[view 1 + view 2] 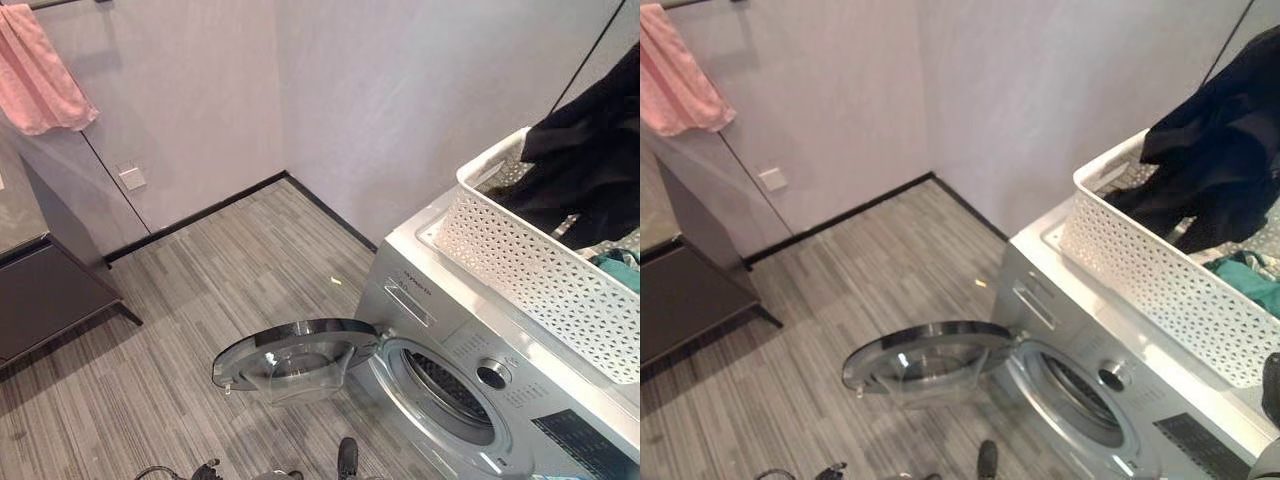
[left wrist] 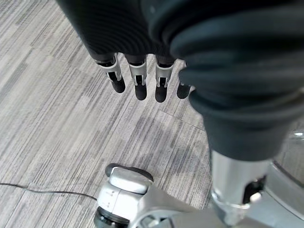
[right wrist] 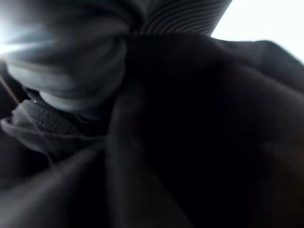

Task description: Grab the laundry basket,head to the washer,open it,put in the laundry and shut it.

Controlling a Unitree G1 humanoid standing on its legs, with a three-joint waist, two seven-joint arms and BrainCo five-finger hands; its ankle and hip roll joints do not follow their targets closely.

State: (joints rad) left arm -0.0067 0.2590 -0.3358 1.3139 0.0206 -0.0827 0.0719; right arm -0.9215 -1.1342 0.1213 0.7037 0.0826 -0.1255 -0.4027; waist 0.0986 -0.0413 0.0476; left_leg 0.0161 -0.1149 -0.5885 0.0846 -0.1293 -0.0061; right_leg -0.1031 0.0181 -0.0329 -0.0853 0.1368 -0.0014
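Dark garment (image 1: 590, 160) was lifted above basket (image 1: 520, 270) on washer's (image 1: 440, 330) top; open drum (image 1: 445, 388) below-left. Right fingers nearly closed; left hand (image 2: 142, 80) relaxed, empty.

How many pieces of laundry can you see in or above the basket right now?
2: a black garment lifted above the white laundry basket on the washer, draping into it, and a teal piece lying inside at the right. More may be hidden underneath.

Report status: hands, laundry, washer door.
Left hand hangs open over the floor. Right hand buried in the black garment, lifted above the white basket on the washer. Washer door open, opening unobstructed.
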